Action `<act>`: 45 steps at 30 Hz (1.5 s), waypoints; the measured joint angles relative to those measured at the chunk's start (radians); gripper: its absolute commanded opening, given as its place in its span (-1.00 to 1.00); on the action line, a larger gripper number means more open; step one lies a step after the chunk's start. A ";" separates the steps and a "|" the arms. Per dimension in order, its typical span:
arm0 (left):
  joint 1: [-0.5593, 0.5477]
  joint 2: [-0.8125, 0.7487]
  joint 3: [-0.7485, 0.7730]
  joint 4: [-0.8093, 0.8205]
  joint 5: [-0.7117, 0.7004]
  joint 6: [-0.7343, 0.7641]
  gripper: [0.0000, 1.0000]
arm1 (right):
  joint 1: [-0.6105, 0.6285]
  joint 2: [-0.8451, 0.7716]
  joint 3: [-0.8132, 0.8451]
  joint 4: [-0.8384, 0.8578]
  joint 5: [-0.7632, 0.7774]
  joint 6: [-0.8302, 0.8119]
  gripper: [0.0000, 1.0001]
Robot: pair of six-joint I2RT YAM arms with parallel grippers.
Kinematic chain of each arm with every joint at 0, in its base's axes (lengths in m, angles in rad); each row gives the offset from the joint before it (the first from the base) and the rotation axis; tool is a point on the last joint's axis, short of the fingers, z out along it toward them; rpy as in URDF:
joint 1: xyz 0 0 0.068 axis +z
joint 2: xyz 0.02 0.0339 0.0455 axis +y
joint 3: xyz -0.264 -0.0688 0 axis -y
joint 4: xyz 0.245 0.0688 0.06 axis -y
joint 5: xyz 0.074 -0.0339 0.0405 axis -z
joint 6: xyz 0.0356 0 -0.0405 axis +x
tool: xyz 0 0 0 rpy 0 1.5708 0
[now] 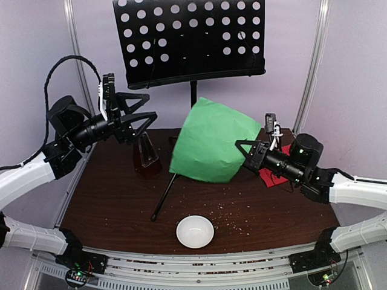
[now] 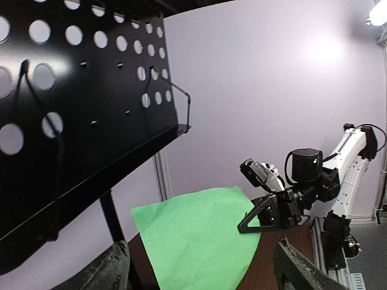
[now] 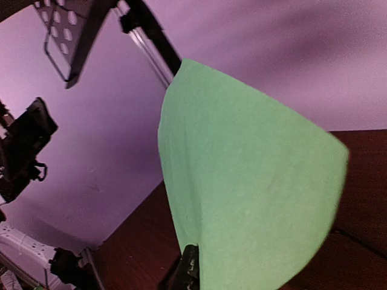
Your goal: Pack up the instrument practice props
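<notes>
A plain, pale lilac wall [image 1: 36,36] closes the scene behind, with a slim aluminium post [image 1: 75,48] at either side. The counter [image 1: 109,199] is dark brown wood grain, scattered with pale crumbs [image 1: 225,206]. A slotted metal rail [image 1: 199,272] edges its near side. A bright lamp [image 2: 378,12] glares at the upper right of the left wrist view.

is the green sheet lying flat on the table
No, the green sheet hangs bowed above the table, pinched at its edge by the right end effector.
</notes>
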 measured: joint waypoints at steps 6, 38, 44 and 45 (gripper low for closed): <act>0.099 -0.047 -0.111 -0.011 -0.048 -0.033 0.75 | -0.296 -0.070 0.026 -0.464 0.193 -0.095 -1.00; 0.136 -0.156 -0.376 -0.043 -0.245 -0.207 0.76 | -0.330 0.536 0.222 -0.480 0.713 -0.566 -0.71; 0.136 -0.129 -0.464 -0.031 -0.252 -0.293 0.71 | -0.330 0.579 0.251 -0.469 0.635 -0.516 0.35; 0.136 -0.120 -0.468 -0.029 -0.253 -0.307 0.70 | -0.330 0.570 0.250 -0.467 0.629 -0.514 0.41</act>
